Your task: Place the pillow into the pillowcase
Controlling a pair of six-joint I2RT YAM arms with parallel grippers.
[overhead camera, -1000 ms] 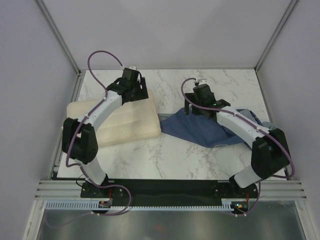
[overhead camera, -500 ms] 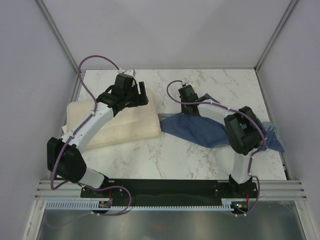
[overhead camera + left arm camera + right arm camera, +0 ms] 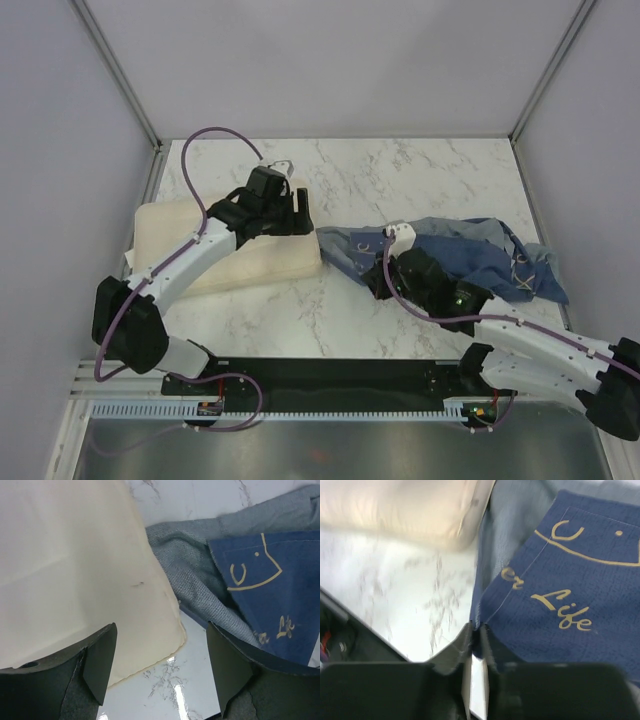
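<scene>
The cream pillow (image 3: 225,255) lies on the left of the marble table (image 3: 400,170). My left gripper (image 3: 303,213) hovers open over its right end, and in the left wrist view the pillow's corner (image 3: 75,570) and bare table show between the fingers (image 3: 100,660). The denim-blue pillowcase (image 3: 480,255) with yellow outlines lies rumpled to the right, its grey-blue inside (image 3: 200,590) showing next to the pillow. My right gripper (image 3: 374,282) is raised at the near left edge of the pillowcase (image 3: 570,595). It (image 3: 479,630) is shut on the hem by the lettering.
Grey walls and metal posts (image 3: 125,80) enclose the table on three sides. A black rail (image 3: 330,375) carrying both arm bases runs along the near edge. The right arm (image 3: 540,345) lies across the near right corner.
The right arm swung from the pillowcase's far side to its near left edge and shut on the hem; the cloth has shifted. The left gripper moved to the pillow's right end.
</scene>
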